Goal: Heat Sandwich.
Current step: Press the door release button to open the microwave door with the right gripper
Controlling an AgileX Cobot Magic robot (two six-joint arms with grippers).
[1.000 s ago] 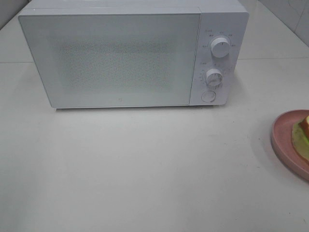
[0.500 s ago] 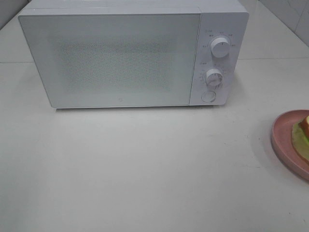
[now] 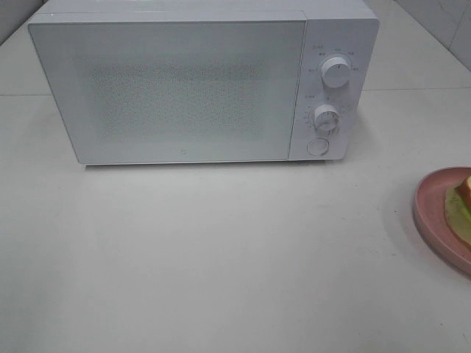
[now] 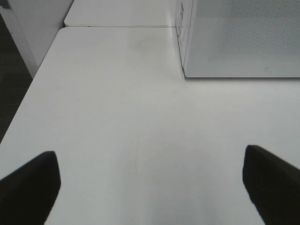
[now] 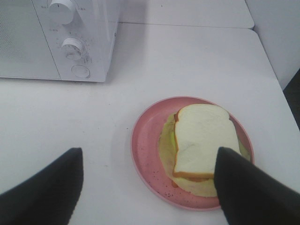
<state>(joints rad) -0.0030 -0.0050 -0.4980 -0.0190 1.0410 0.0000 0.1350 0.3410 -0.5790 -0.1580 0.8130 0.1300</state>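
Shut microwave upper centre; sandwich on plate, right edge. Left claw, right claw wide open, empty, above table.

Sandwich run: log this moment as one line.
microwave: door shut | sandwich: on pink plate, not held | left gripper: open, empty | right gripper: open, aimed at plate

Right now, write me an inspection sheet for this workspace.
Surface: white table, no spills seen.
Job's things: sandwich lying on pink plate at the table's right edge; microwave at the back, door shut.
Clutter: nothing seen.
Claws: left claw open, empty; right claw open, empty, facing the plate.
Cables: nothing seen.
Surroundings: pale wall behind the table.
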